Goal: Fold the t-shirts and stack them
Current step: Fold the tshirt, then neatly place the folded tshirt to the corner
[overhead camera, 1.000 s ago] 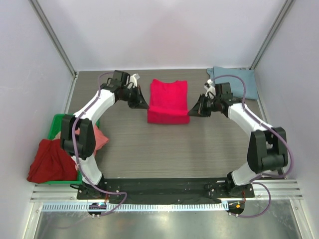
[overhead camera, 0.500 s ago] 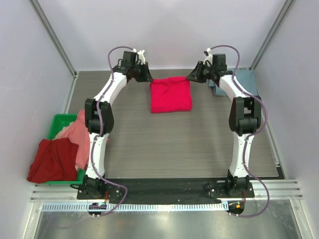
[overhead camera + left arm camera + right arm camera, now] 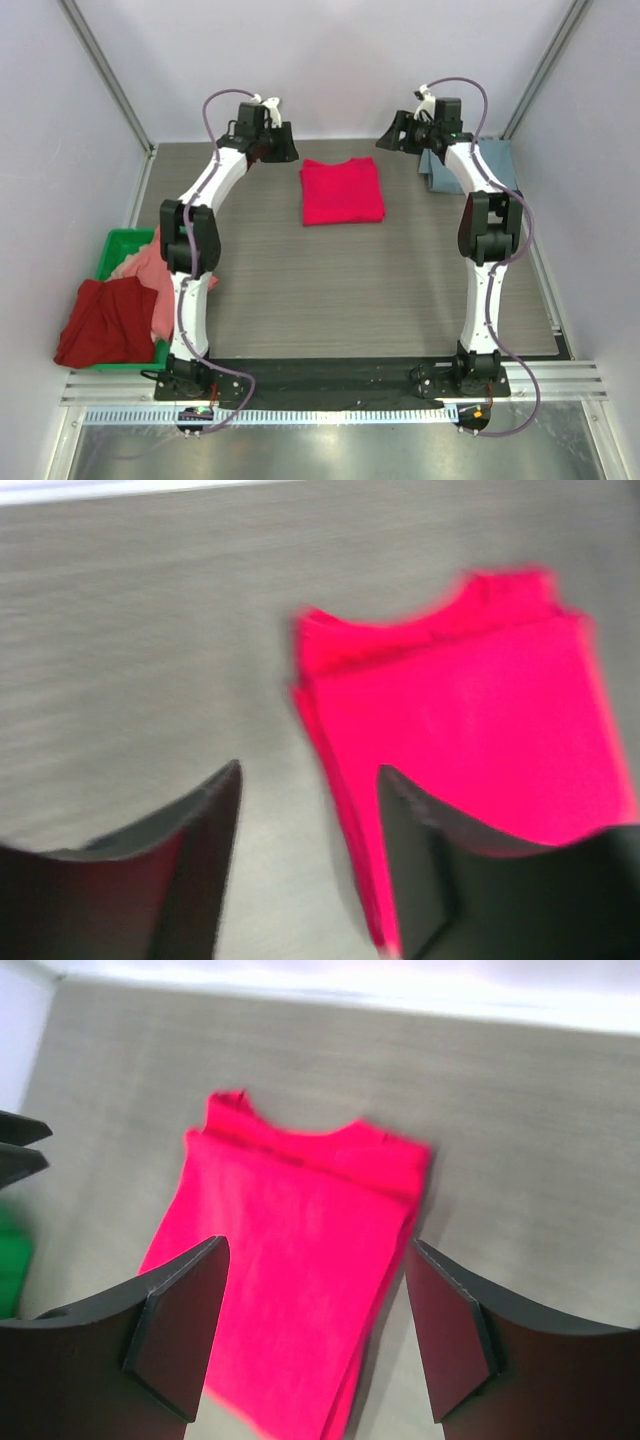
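A bright crimson-pink t-shirt [image 3: 342, 192] lies folded flat at the back middle of the table; the collar shows in both wrist views, shirt [image 3: 470, 710] and shirt [image 3: 300, 1210]. My left gripper [image 3: 285, 150] [image 3: 310, 770] hovers open just off its far left corner, holding nothing. Off the far right corner, my right gripper [image 3: 386, 140] [image 3: 315, 1243] is likewise open and empty. A dusty blue-grey t-shirt [image 3: 497, 165] lies at the back right. A dark red t-shirt [image 3: 100, 322] and a salmon pink t-shirt [image 3: 152, 278] hang over the bin.
A green plastic bin [image 3: 112, 245] sits at the table's left edge. White walls close in the back and both sides. Both arms stretch far out toward the back wall.
Both grippers carried the shirt's near edge to the far edge, folding it over. They then opened, let go and drew back from the corners.
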{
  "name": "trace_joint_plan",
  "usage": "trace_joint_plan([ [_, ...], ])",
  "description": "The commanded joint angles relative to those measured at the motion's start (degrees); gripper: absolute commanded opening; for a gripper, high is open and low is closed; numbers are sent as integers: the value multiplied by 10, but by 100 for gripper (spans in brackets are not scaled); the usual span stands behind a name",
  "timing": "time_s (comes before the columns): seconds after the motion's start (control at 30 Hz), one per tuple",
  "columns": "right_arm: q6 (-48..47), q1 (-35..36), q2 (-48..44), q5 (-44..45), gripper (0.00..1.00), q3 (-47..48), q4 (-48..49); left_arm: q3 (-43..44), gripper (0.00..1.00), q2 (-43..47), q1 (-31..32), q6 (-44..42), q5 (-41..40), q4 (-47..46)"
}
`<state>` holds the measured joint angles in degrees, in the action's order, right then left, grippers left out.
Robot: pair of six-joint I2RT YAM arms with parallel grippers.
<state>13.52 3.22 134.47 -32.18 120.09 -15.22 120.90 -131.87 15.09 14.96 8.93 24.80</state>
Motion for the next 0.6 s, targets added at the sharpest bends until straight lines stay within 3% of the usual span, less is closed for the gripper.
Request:
trace_joint_plan([
  [0.0,-25,-25,-47,-103,76,-63,-58,-43,50,89,-18,15,229,0],
  [0.07,-27,-53,-28,-139,76,-80,-72,-79,40,101,-18,24,311,6],
  [0.1,-26,-58,-20,-161,75,-82,-75,-95,37,106,-18,34,392,-4],
  [0.17,-25,-64,4,-180,75,-79,-77,-150,35,115,-16,66,435,-52],
  [0.4,-11,-65,50,-229,75,-57,-74,-185,33,78,11,40,472,-29],
  [0.57,-10,-64,69,-238,75,-68,-68,-149,30,24,17,24,465,-17],
])
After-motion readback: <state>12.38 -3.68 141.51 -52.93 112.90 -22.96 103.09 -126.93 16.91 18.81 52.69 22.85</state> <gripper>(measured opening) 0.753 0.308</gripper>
